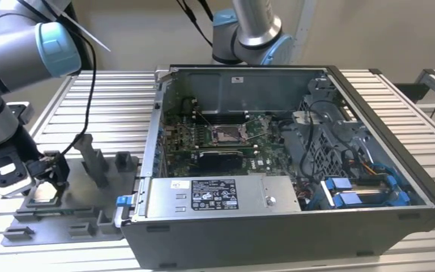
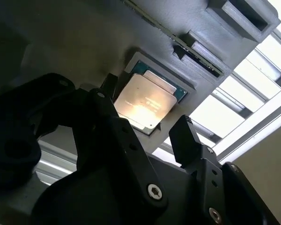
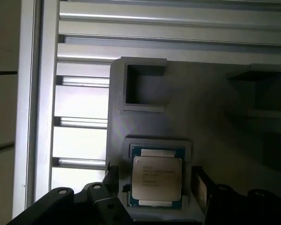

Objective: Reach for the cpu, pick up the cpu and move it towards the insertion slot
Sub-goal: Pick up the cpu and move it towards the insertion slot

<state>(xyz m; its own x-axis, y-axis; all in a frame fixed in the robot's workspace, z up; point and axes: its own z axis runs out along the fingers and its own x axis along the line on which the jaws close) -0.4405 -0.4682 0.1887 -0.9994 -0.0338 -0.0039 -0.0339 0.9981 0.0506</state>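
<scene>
Black gripper (image 2: 145, 107), jaws open, straddles the square silvery cpu (image 3: 157, 177), gripping nothing. Its grey plastic tray (image 1: 55, 229) lies at eight o'clock from the insertion slot (image 1: 227, 134), exterior view.

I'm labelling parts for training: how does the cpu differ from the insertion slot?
The cpu is a plain silvery plate; the insertion slot is a shiny metal frame around a dark centre. The cpu sits in a grey tray outside the computer case, at the exterior view's left; the insertion slot is fixed on the green board inside the case. Both are square and lie flat.
</scene>
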